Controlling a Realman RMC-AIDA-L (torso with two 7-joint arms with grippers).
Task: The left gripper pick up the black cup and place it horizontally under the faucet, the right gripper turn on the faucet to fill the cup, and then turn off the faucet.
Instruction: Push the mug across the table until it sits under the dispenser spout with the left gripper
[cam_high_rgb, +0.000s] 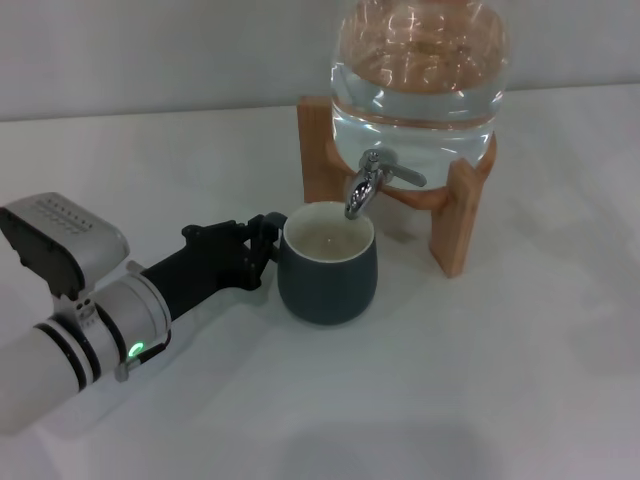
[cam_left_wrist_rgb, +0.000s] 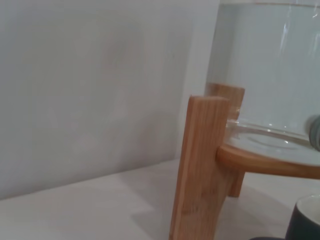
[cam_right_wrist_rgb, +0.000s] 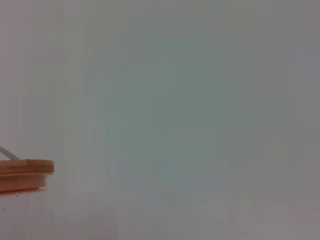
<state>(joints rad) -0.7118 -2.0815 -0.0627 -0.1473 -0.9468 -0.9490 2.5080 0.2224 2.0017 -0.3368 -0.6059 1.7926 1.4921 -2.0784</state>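
One claw is working here: the left claw (cam_high_rgb: 262, 243) is reaching in from the robot's left, low over the white tabletop (cam_high_rgb: 480, 380), its black fingers (cam_high_rgb: 268, 228) clamped on the handle side of the black cup (cam_high_rgb: 328, 266). The cup is standing upright on the tabletop, its cream inside facing up, directly beneath the spout of the faucet (cam_high_rgb: 368, 183). The faucet is sticking out of the glass water jar (cam_high_rgb: 420, 70), which is sitting in a wooden stand (cam_high_rgb: 462, 215). The right claw is not showing in any view.
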